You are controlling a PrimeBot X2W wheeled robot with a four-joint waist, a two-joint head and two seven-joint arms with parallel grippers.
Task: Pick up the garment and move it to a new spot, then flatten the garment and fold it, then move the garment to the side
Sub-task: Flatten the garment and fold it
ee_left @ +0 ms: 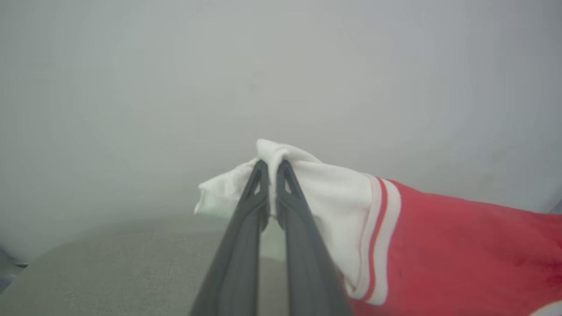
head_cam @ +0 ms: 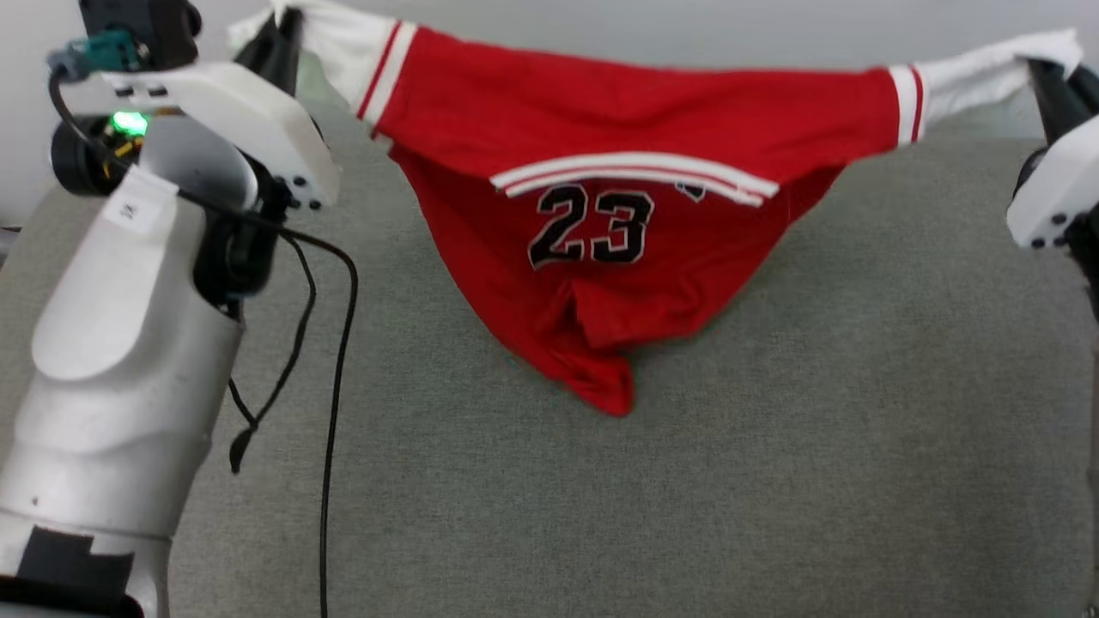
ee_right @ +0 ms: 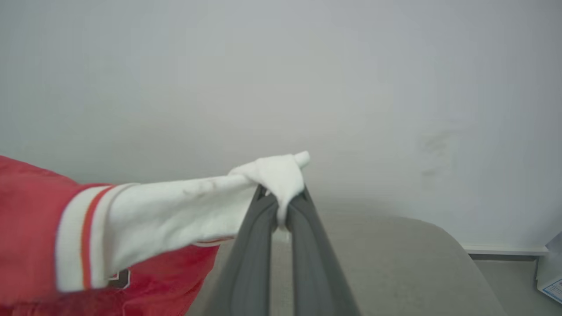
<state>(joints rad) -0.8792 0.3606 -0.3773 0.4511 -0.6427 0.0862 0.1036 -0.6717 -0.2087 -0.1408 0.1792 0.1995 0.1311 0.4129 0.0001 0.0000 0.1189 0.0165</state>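
Garment: the red jersey (head_cam: 618, 129) hung stretched between both hands above the far half of the worktop, with its white sleeves pulled out to either side and its body sagging in the middle.
Lowest fold: the bunched red cloth reached down to the worktop near its centre; I could not tell whether it lay on it.
Left hand (ee_left: 272, 164): closed tight on the end of one white sleeve, raised at the far left.
Right hand (ee_right: 283, 195): closed on the end of the other sleeve, with cloth wrapped over its fingertips, raised at the far right.
Worktop (head_cam: 687, 515): covered in grey cloth with rounded far corners; its near half lay open in front of the jersey.
Far edge: a pale wall (head_cam: 730, 30) stood close behind it.
In the way: a black cable (head_cam: 330, 386) dangled from the left forearm (head_cam: 120, 386) over the worktop's left side.
Beyond the right corner: a white box (ee_right: 551, 272) sat on the floor by the wall.
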